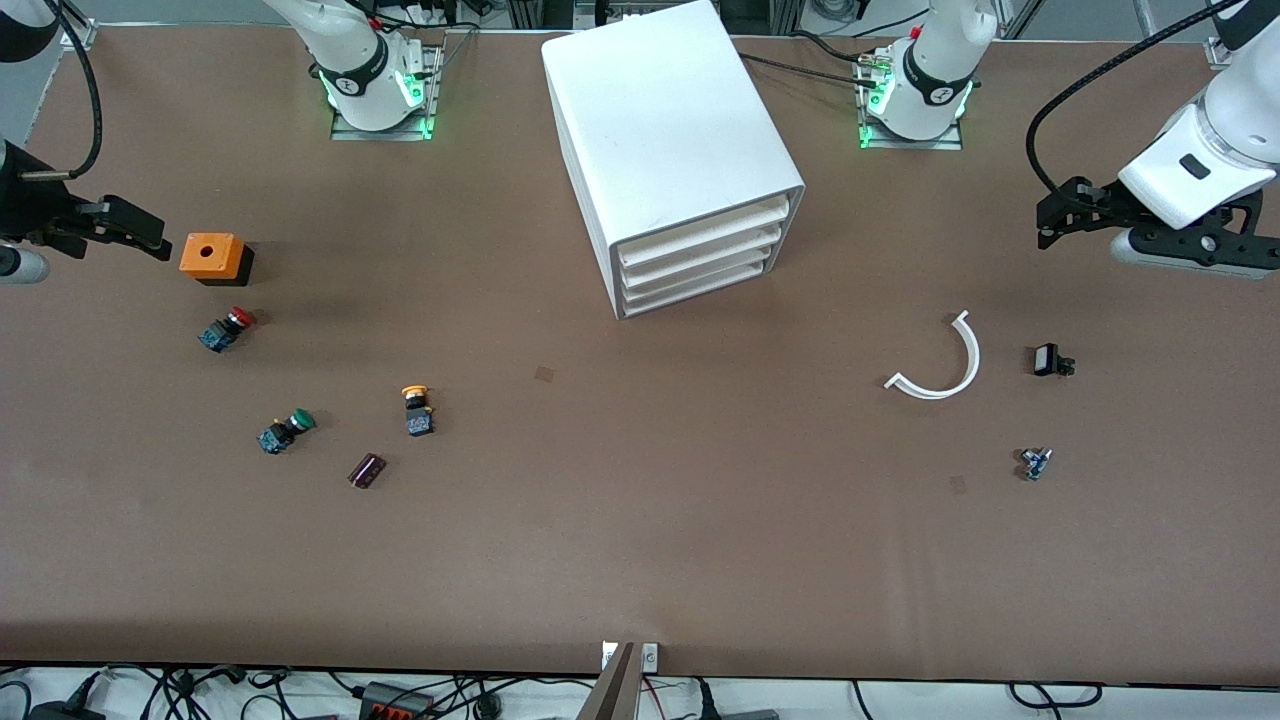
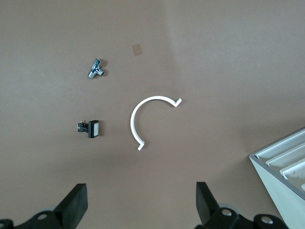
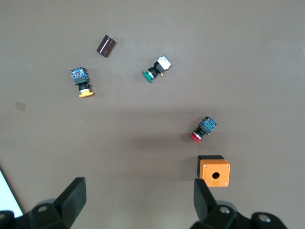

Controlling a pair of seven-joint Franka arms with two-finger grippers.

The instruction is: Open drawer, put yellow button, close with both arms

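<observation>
Top drawer (image 1: 712,236) shut in the white cabinet (image 1: 660,130) mid-table, yellow button (image 1: 417,408) lying toward the right arm's end, nearer the camera than the orange box (image 1: 212,257), right gripper (image 3: 138,200) wide open and empty above that box, left gripper (image 2: 142,202) wide open, empty, over the white curved strip (image 1: 940,362)

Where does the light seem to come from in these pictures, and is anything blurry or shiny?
Front view: soft overhead light, since the cabinet and the orange box cast only short, faint shadows; green lamps glow at both arm bases. Right wrist view: a dim, broad shadow lies near the red button; the yellow button looks sharp. Left wrist view: the white curved piece is crisp, with no glare.
</observation>
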